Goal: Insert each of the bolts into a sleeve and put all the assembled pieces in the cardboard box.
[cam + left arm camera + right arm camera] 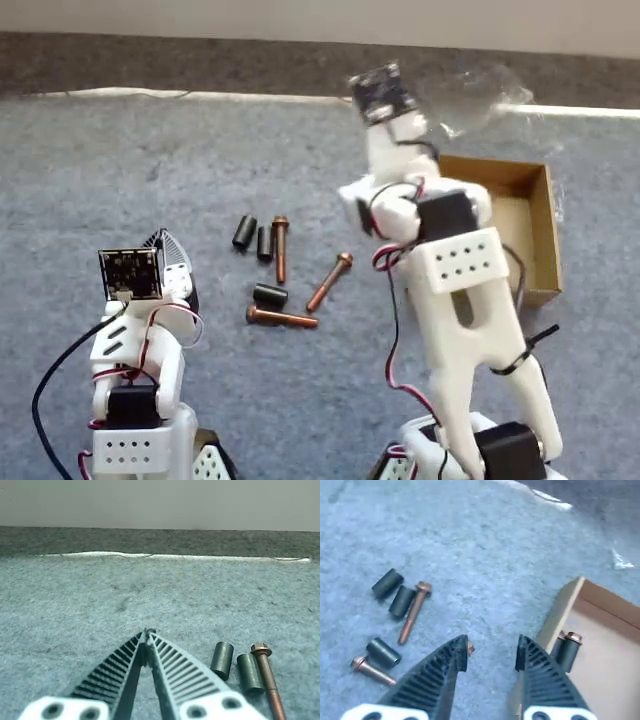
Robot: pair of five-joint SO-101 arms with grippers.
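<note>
Three bolts point(280, 250) and three sleeves point(270, 296) loose on bench point(120, 160); two assembled pieces point(567, 650) in cardboard box point(500, 168). Right end effector point(492, 652) spread beside box wall, left end effector point(147, 635) pressed together, empty. Likely risk — round sleeve rolls when nudged, bolt misses bore.

In the high view, bare mat point(120, 170) fills the upper left and a strip between the left arm point(140, 340) and the parts, giving room to pass. At centre, three sleeves point(244, 232) and three bolts point(280, 248) lie close together with narrow gaps between them. The right arm point(460, 260) covers the left side of the cardboard box point(525, 225), whose right part lies open from above.
</note>
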